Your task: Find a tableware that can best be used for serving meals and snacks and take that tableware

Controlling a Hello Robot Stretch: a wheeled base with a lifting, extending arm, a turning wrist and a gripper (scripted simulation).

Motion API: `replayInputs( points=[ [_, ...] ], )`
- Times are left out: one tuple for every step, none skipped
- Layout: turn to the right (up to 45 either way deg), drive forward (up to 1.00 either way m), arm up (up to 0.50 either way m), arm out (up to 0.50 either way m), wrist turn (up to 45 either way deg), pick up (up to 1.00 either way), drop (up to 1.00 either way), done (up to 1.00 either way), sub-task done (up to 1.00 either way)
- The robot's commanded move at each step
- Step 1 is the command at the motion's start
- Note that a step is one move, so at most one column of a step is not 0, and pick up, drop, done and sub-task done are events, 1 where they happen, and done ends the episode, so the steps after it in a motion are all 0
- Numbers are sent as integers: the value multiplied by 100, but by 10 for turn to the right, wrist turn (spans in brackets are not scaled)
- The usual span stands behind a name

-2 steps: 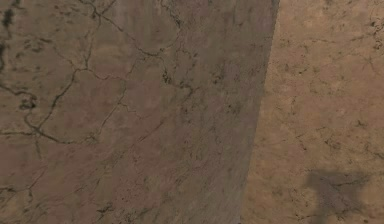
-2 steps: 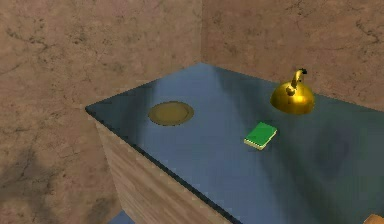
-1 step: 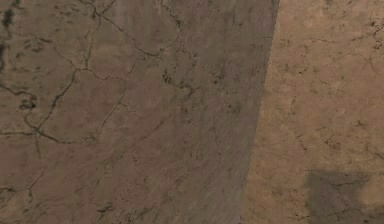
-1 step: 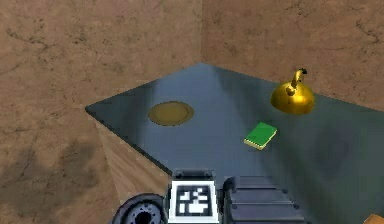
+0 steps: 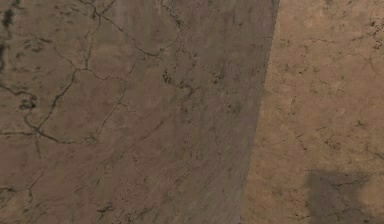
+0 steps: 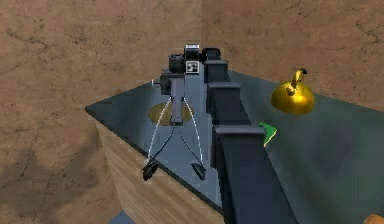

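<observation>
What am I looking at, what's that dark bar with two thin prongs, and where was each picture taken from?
It's a wheeled robot with one arm. One picture looks ahead and slightly down at a brown stone-patterned surface. The other looks sideways from the robot's body: the dark bar is the arm, ending in a gripper with two thin fingers, at a grey-blue counter. On the counter lie a flat tan disc, perhaps a plate, a golden pot and a small green thing. The gripper holds nothing.
</observation>
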Motion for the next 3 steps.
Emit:
replayInputs(
  points=[
    [0,0,0,0,450,0,0,0,0],
    [0,0,0,0,450,0,0,0,0],
    [0,0,0,0,450,0,0,0,0]
  ],
)
